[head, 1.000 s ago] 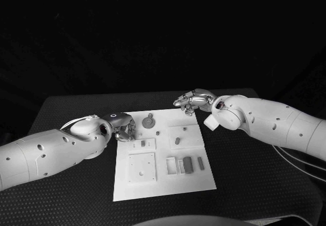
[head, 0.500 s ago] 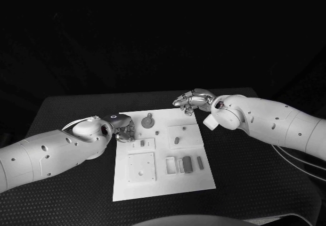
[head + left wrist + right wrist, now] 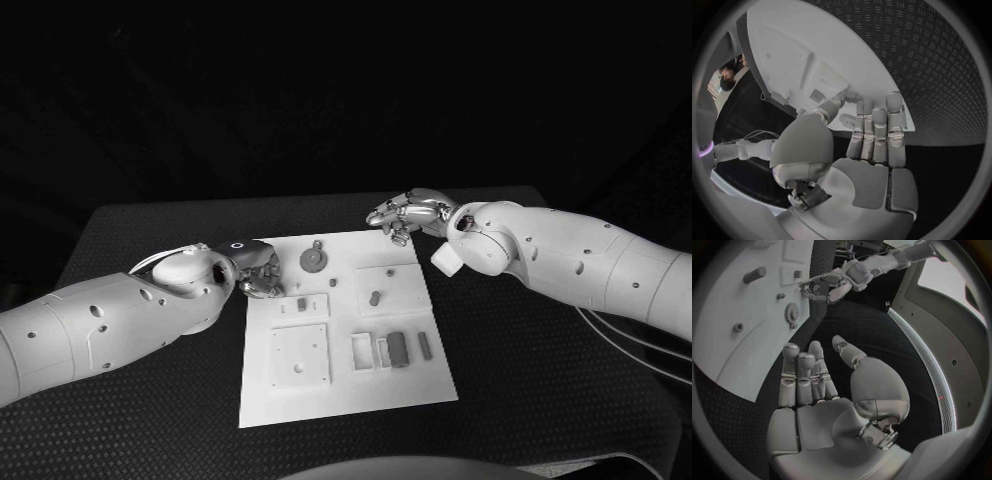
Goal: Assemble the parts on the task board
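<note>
The empty, fingers-apart left hand [image 3: 260, 272] sits nearest the gear [image 3: 312, 262], just left of it on the task board [image 3: 346, 385]; the right hand [image 3: 407, 215] hovers empty too.

We see the task board [image 3: 346, 390] lying in the middle of the table [image 3: 548, 400], its long sides running away from us. On its far end a gear [image 3: 312, 262] sits left of centre, with a small peg [image 3: 375, 297] on a raised square to the right and nearer. Nearer still, a square plate [image 3: 302, 354] lies on the left, and a row of upright blocks [image 3: 392, 349] stands to its right. The left hand [image 3: 260, 272] rests at the board's far left edge; the right hand [image 3: 408, 215] hangs just beyond its far right corner.
</note>
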Controlling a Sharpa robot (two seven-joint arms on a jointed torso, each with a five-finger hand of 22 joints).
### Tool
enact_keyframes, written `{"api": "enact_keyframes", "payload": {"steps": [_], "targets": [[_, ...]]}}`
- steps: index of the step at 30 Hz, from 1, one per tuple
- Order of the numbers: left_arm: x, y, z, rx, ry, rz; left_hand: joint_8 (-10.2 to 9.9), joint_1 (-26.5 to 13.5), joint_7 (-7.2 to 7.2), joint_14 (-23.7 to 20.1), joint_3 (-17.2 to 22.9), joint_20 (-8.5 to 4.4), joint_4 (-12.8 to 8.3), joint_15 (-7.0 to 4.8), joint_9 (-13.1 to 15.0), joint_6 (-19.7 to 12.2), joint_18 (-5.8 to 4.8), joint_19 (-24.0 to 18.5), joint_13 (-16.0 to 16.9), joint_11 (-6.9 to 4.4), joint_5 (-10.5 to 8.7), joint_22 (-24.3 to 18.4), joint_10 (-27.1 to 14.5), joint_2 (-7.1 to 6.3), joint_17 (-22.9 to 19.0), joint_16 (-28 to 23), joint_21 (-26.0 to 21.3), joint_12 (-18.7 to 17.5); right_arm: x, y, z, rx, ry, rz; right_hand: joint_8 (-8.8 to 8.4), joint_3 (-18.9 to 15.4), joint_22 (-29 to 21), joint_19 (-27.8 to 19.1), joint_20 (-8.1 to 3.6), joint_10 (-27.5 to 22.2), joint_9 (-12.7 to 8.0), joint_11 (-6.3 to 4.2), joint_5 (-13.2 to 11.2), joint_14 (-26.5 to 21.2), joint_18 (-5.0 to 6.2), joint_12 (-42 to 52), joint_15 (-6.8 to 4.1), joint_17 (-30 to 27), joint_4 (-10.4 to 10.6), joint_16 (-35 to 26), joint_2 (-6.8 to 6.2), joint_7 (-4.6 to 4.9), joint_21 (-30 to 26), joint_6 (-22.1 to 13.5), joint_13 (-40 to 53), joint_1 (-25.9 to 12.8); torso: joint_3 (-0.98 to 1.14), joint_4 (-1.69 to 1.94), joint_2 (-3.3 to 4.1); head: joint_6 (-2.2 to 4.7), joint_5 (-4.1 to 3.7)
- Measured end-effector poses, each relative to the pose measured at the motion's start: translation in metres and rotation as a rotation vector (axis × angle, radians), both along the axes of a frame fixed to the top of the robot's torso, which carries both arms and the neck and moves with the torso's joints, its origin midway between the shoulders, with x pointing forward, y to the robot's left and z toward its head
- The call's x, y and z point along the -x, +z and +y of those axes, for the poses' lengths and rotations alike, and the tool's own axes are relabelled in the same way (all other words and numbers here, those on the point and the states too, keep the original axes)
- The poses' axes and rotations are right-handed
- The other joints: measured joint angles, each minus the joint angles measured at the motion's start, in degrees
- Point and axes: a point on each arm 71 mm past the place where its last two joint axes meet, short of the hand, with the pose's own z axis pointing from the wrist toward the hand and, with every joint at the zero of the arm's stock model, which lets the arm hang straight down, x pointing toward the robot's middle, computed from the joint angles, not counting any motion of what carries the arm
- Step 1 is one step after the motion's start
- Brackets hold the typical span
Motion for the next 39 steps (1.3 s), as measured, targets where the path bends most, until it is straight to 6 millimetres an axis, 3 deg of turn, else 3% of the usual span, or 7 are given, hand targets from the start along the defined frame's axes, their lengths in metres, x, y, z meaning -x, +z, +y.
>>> {"api": "enact_keyframes", "payload": {"steps": [21,27,32,37,39], "targets": [[-0.006,0.001,0.009,0.004,0.030,-0.030,-0.4,0.8,0.22,0.3,0.0,-0.21,0.0,-0.12,-0.5,-0.2,-0.10,0.4,0.6,0.05,-0.23,0.7,-0.2,1.27,0.2,0.6,0.0,0.6,0.000,0.000,0.000,0.000,-0.001,0.001,0.00,0.2,0.0,0.0,0.03,0.0,0.0,0.00,0.0,0.0,0.00,0.0,0.00,0.0,0.2,0.0,0.00,-0.11,0.0,0.1,0.0,0.0,0.00,0.02,-0.01,0.06,0.02],[-0.006,0.000,0.009,0.009,0.030,-0.033,-1.3,0.0,0.78,0.5,-1.0,-0.53,0.1,-0.32,-1.1,-1.2,-0.51,0.7,1.2,-0.07,-0.20,0.7,-0.5,-1.29,0.2,0.9,0.0,1.2,0.000,-0.001,-0.001,0.000,-0.001,0.001,0.00,0.0,0.0,-0.1,0.10,0.0,0.0,0.00,0.0,0.0,0.00,0.0,0.00,0.0,0.3,0.0,0.00,-0.02,0.0,-0.1,0.0,0.0,-0.01,0.02,-0.01,0.11,0.04],[-0.004,-0.001,0.009,0.012,0.028,-0.032,-2.0,-0.3,0.96,0.5,-1.5,-0.24,0.7,-0.31,-1.4,-2.2,-0.51,1.0,1.8,0.16,-0.20,0.7,-1.2,-4.29,0.2,1.1,-0.2,2.0,0.000,-0.001,-0.001,0.000,-0.001,0.001,0.00,0.0,0.0,-0.1,0.10,0.0,0.0,0.00,0.0,0.0,0.00,0.0,0.00,0.0,0.3,0.0,0.00,0.10,0.0,0.0,0.0,0.0,-0.02,0.05,-0.02,0.15,0.12],[-0.003,0.000,0.013,0.014,0.037,-0.039,-2.9,0.0,0.91,0.7,-1.6,-0.09,1.1,-0.10,-2.0,-3.4,-0.50,1.3,2.6,0.57,-0.20,0.7,-2.2,-6.25,0.3,1.3,-0.2,3.0,0.000,-0.001,-0.001,0.000,-0.001,0.001,0.00,0.0,0.0,-0.1,0.10,0.0,0.0,0.00,0.0,0.0,0.00,0.0,0.00,0.0,0.3,0.0,0.00,0.09,0.0,0.0,0.0,0.0,-0.02,0.08,-0.02,0.19,0.17],[-0.003,0.000,0.014,0.016,0.041,-0.044,-3.1,0.2,1.05,0.7,-1.6,-0.10,1.1,-0.09,-2.2,-3.9,-0.50,1.3,2.8,0.64,-0.20,0.7,-2.7,-6.45,0.3,1.3,-0.5,3.2,0.000,-0.001,-0.001,0.000,-0.001,0.001,0.00,0.0,0.0,-0.1,0.10,0.0,0.0,0.00,0.0,0.0,0.00,0.0,0.00,0.0,0.3,0.0,0.00,0.09,0.0,0.0,0.0,0.0,-0.02,0.08,-0.02,0.21,0.19]]}}
